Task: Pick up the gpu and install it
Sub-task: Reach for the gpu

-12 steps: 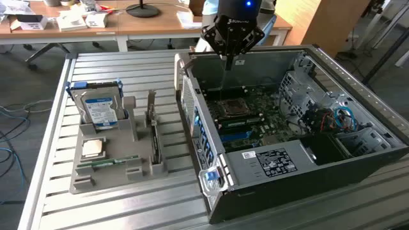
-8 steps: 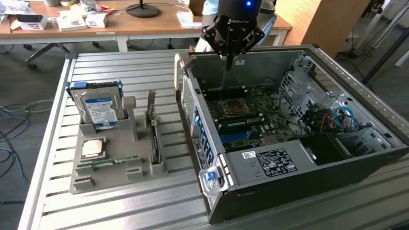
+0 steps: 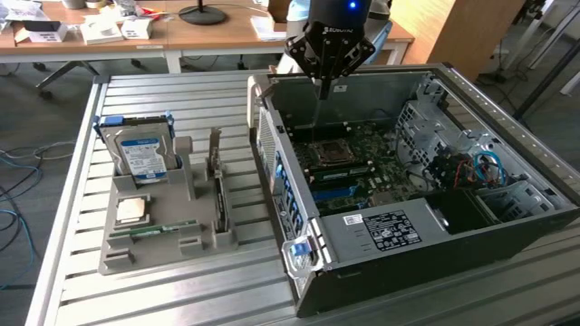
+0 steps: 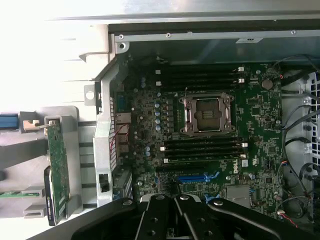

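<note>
The gpu (image 3: 217, 182) stands on edge in a slot of the grey holder (image 3: 186, 246) on the slatted table, at the exterior view's left of the computer case. In the wrist view the gpu (image 4: 58, 167) shows as a green board with a silver bracket at one end. My gripper (image 3: 321, 94) hangs over the back part of the open case (image 3: 381, 227), above the motherboard (image 3: 358, 159), well apart from the gpu. Its black fingers (image 4: 187, 210) meet at the tips of my gripper (image 4: 176, 198), shut, with nothing between them. A blue card slot (image 4: 192, 177) lies just beyond the tips.
The holder also carries a hard drive (image 3: 140, 155) with a blue-white label, a processor (image 3: 132, 209) and a thin memory stick (image 3: 165, 228). Case walls rise around the motherboard; cables (image 3: 480, 170) and drive cages sit at the exterior view's right. A desk (image 3: 181, 30) stands behind.
</note>
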Controlling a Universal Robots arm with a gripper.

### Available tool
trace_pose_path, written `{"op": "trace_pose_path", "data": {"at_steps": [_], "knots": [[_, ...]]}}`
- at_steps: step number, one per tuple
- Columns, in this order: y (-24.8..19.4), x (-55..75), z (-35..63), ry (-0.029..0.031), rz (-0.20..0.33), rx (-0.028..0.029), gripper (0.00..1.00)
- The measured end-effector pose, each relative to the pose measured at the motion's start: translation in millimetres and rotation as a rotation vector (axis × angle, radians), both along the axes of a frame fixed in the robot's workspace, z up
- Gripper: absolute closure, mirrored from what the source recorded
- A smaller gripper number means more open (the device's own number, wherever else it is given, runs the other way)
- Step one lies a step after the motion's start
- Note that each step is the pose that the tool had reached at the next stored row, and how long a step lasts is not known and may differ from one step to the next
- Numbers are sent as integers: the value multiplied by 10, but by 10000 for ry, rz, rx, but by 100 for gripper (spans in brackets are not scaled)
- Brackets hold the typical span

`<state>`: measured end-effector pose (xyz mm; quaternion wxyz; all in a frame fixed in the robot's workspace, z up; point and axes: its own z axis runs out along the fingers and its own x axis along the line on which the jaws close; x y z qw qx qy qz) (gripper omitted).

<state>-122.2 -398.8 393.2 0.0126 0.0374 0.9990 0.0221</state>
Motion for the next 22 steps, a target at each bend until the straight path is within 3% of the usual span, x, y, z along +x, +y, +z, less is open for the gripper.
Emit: {"op": "trace_pose_path", "data": {"at_steps": [22], "knots": [[0, -357, 1, 1, 0, -1, 89]]}}
